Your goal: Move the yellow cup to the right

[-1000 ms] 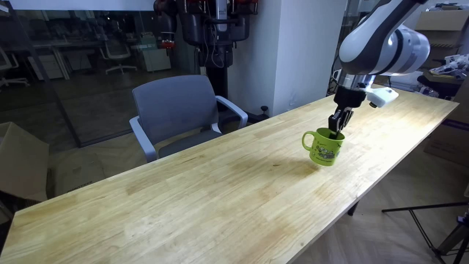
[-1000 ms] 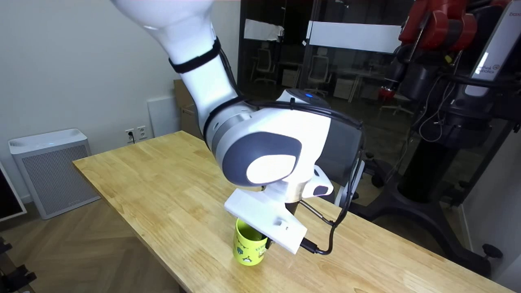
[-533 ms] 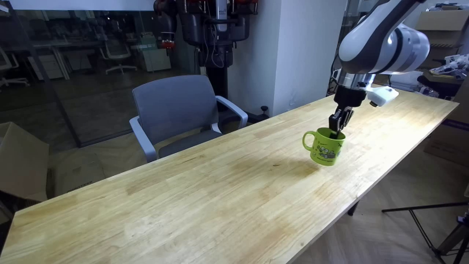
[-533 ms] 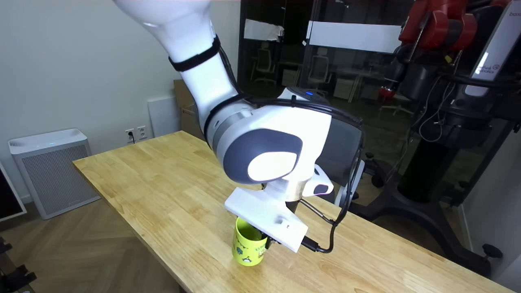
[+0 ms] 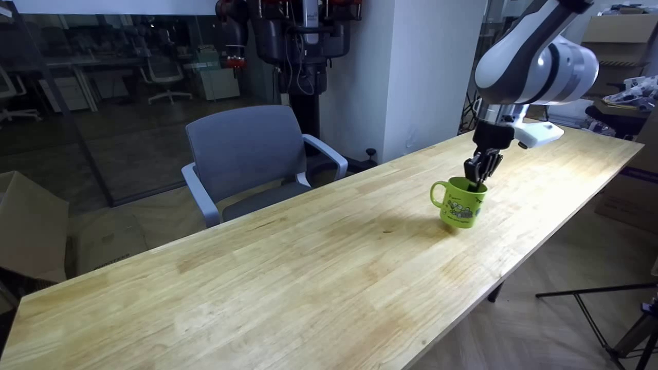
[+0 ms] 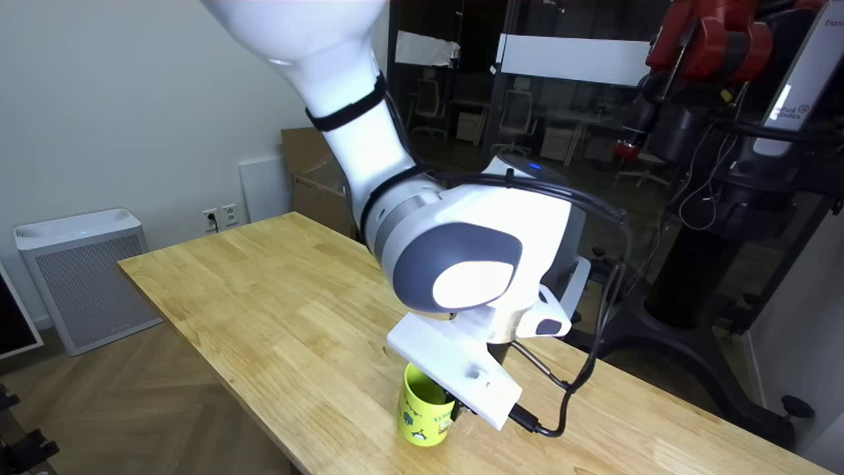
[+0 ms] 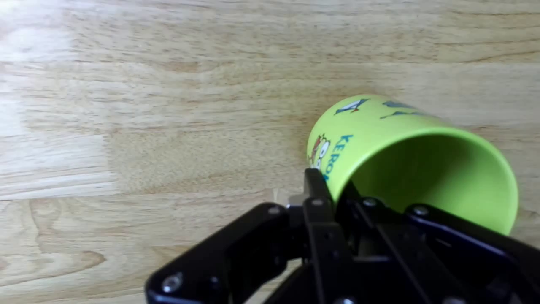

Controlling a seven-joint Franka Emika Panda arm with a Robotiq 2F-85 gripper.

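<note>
Long wood surface (image 5: pixel 247 288), brightly lit. Arm (image 5: pixel 529 72) reaches over it, end aimed steeply down w/ slight slant. Cup (image 6: pixel 422 417) hangs tilted beneath, prob. just off surface so it can travel right w/o dragging; tilt prob. due to 1-sided hold. Tool (image 7: pixel 334 188) pinches cup wall, 1 finger (image 7: pixel 314 183) outside, 1 inside; handle (image 5: pixel 433 195) ungripped.

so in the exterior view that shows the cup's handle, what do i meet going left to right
Cardboard box at the left edge → large grey chair → cup → black stand at the lower right.
</note>
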